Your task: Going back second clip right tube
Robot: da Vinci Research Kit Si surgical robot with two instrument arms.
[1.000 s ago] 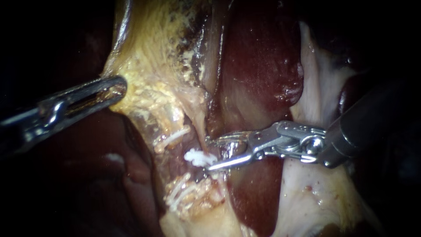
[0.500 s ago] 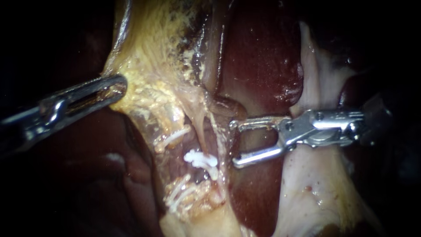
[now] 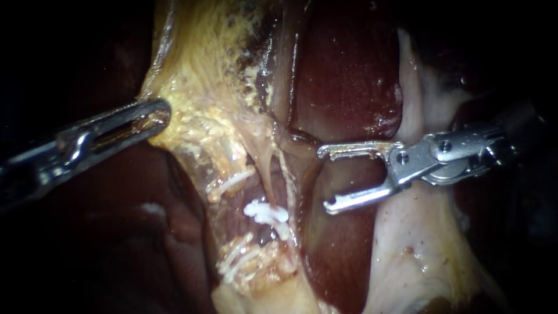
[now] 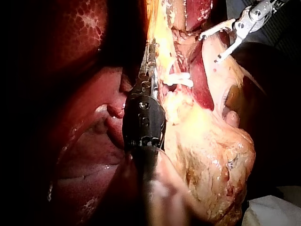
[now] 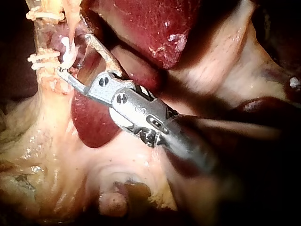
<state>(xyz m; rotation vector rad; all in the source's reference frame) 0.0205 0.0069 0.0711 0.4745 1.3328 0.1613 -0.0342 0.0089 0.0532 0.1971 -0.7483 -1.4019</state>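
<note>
While right instrument [image 3: 324, 179] gapes, clip [image 3: 266, 211] lies apart.

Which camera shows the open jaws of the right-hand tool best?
The endoscope view: the right instrument spreads both jaws side-on, empty. The left wrist view shows it small and distant; the right wrist view sees it close, from behind.

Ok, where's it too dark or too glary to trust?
Endoscope view: light pools mid-scene; the left instrument fades into shadow along its shaft; glare on the right instrument, jaws open. Left wrist view: the liver beside the shaft is dim. Right wrist view: that instrument's shaft is dark.
</note>
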